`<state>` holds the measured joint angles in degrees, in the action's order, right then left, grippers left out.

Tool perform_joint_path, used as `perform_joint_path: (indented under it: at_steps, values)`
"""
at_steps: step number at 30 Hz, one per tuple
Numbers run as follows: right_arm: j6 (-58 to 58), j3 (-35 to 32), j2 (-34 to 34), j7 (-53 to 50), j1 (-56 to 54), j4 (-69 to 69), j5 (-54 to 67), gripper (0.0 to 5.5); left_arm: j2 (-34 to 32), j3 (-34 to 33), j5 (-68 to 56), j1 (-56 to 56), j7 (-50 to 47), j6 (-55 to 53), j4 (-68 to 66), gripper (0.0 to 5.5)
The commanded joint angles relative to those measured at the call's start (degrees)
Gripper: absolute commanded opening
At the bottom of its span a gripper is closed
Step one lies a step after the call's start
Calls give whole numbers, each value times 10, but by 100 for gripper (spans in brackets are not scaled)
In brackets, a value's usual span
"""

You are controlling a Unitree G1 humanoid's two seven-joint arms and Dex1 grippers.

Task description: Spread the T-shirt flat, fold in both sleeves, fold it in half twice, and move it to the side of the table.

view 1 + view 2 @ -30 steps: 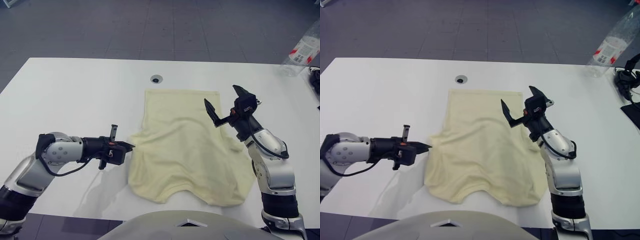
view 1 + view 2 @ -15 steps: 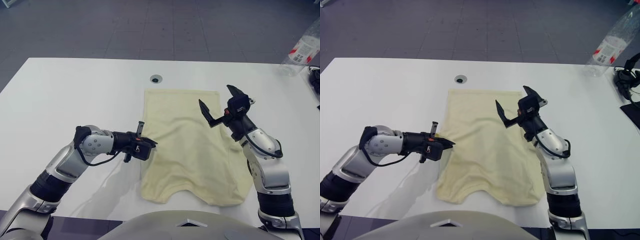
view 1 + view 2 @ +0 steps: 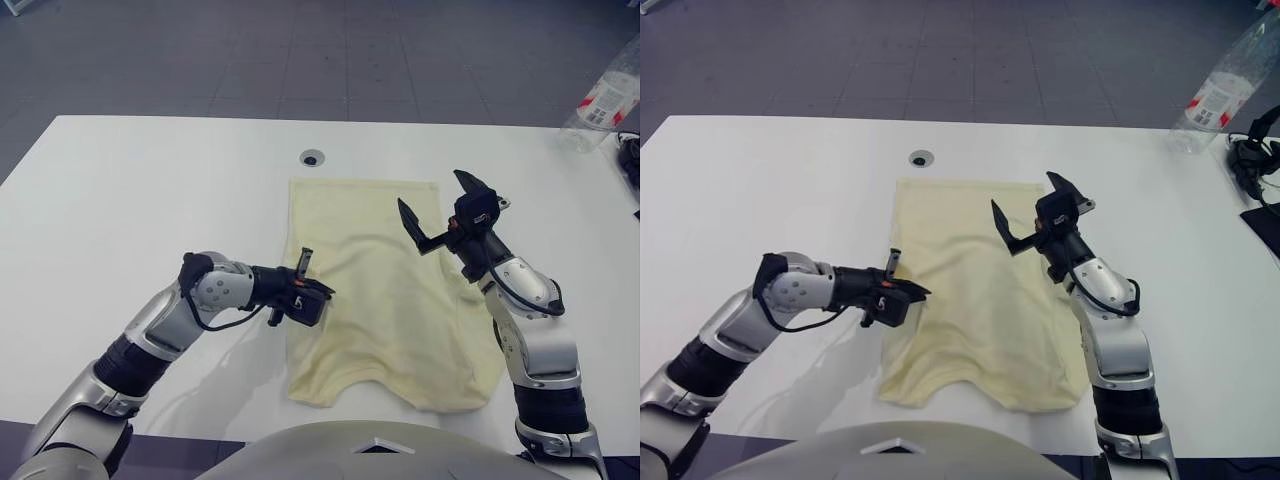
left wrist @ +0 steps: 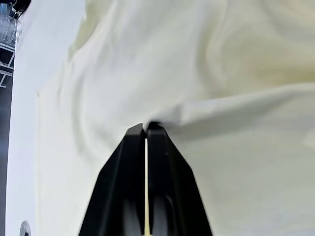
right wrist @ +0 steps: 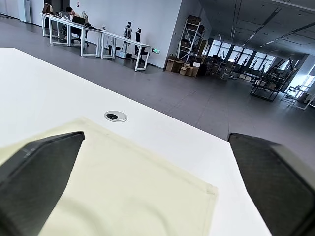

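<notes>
Left eye view: cream T-shirt (image 3: 390, 300) lies mid-table (image 3: 150, 180), far hem straight, near end rumpled. The left gripper (image 3: 318, 296) sits low at the shirt's left edge. The right gripper (image 3: 430, 192) hovers over the right side, jaws spread, empty.

Left wrist view: fingertips (image 4: 146, 127) pressed together on a raised ridge of cloth.

Right wrist view: fingers (image 5: 34, 167) wide apart, flat far corner of the shirt below.

Judgement: spreading mostly done, left-sleeve fold under way (right sleeve unclear). Both halvings and the move to the table's side remain.
</notes>
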<state>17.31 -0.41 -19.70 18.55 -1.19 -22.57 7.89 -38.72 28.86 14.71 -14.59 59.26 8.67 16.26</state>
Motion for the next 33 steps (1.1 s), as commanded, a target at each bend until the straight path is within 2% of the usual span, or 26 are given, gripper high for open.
perform_joint_path:
  at_steps: [1, 16, 29, 33]
  values:
    - [3, 4, 3, 1, -5, 3, -3, 540, 16, 12, 15, -9, -5, 2, -12, 1]
    - [2, 9, 4, -3, -8, 3, -6, 540, 45, 18, 26, -15, -21, 7, -58, 1]
    - [6, 6, 2, -2, -7, -4, -4, 540, 72, 18, 9, -2, -33, -17, -63, 226]
    - [8, 6, 3, -3, -8, -5, -4, 540, 86, -11, -21, -2, -58, -19, -65, 298]
